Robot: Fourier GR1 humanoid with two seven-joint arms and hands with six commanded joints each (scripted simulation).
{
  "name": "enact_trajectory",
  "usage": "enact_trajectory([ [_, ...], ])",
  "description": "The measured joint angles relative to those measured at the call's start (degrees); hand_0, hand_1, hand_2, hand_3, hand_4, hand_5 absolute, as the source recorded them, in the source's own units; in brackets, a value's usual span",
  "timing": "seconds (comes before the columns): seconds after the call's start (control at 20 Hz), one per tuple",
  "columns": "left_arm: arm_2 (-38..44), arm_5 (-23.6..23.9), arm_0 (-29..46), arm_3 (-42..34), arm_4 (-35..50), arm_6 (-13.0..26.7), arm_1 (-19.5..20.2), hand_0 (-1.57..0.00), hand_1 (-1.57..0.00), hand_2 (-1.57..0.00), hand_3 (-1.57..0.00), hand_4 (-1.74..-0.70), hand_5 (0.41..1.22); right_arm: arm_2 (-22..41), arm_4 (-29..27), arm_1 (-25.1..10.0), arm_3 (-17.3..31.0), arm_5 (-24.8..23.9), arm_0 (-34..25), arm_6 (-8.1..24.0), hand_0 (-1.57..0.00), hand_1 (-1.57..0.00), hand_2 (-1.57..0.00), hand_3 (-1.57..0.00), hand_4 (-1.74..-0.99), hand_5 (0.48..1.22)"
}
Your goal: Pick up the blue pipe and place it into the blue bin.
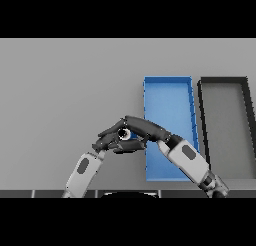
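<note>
The blue pipe (pixel 131 136) is a short tube seen end-on, its pale round opening facing me, just left of the blue bin's left wall. Both hands meet around it above the table. My left hand (pixel 109 138) comes in from the lower left, its fingers curled against the pipe's left side. From the lower right, my right hand (pixel 146 128) reaches across the bin's left wall with fingers laid over the pipe's top and thumb under it. Most of the pipe's body is hidden by the fingers. The blue bin (pixel 168 82) is a long open tray at centre right.
A dark grey bin (pixel 222 80) of similar shape stands directly right of the blue bin. My right forearm (pixel 190 162) lies over the blue bin's near end. The grey table (pixel 65 90) stretches away to the left and back.
</note>
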Motion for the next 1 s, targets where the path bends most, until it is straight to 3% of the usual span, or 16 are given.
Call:
enact_trajectory([
  [0.15,0.87,0.28,-0.07,0.0,1.14,2.05,-0.2,-0.12,-0.11,-0.11,-0.1,-0.97,0.647,-0.14,0.95,0.66,0.54,-0.3,-0.34,-1.02,-1.57,-1.57,-1.57,-1.57,-1.74,1.219],
  [0.35,1.26,0.12,0.85,-0.24,1.44,3.16,0.43,-0.05,-0.05,-0.04,-0.04,-0.95,0.513,-0.13,0.09,1.16,0.01,-1.03,0.01,-1.91,-1.57,-1.57,-1.57,-1.57,-1.741,1.22],
  [0.45,0.59,0.68,1.43,0.23,0.41,1.63,0.48,-0.03,-0.03,-0.03,-0.03,-0.93,0.484,-1.45,-2.62,1.91,0.54,-1.29,-0.35,-0.22,-1.57,-1.57,-1.57,-1.57,-1.741,1.22],
  [0.55,0.77,0.59,1.14,0.29,0.71,3.06,0.3,-0.02,-0.02,-0.02,-0.02,-0.92,0.474,-3.07,-6.78,2.45,-0.15,-2.43,-1.91,0.98,-1.57,-1.57,-1.57,-1.57,-1.741,1.221],
  [0.7,1.11,0.32,0.3,1.01,0.84,4.07,0.3,-0.01,-0.01,-0.01,-0.01,-0.91,0.456,-7.12,-14.7,1.74,-0.3,-5.9,-7.31,5.9,-1.57,-1.57,-1.57,-1.57,-1.741,1.221],
  [0.8,0.68,0.27,0.66,1.31,0.5,3.1,0.21,-0.01,-0.01,-0.01,0.0,-0.91,0.445,-9.61,-19.47,1.15,0.27,-7.37,-11.97,7.33,-1.57,-1.57,-1.57,-1.57,-1.741,1.221],
  [0.95,0.46,-0.28,0.92,0.71,0.96,4.53,0.15,0.0,0.0,0.0,0.0,-0.91,0.435,-14.59,-25.49,-1.2,3.98,-7.6,-19.79,5.94,-1.57,-1.57,-1.57,-1.57,-1.741,1.221],
  [1.0,1.0,0.18,0.24,1.53,0.52,4.96,0.31,0.0,0.0,0.0,0.0,-0.9,0.433,-16.07,-25.06,-2.29,5.12,-9.18,-22.36,5.01,-1.57,-1.57,-1.57,-1.57,-1.741,1.221],
])
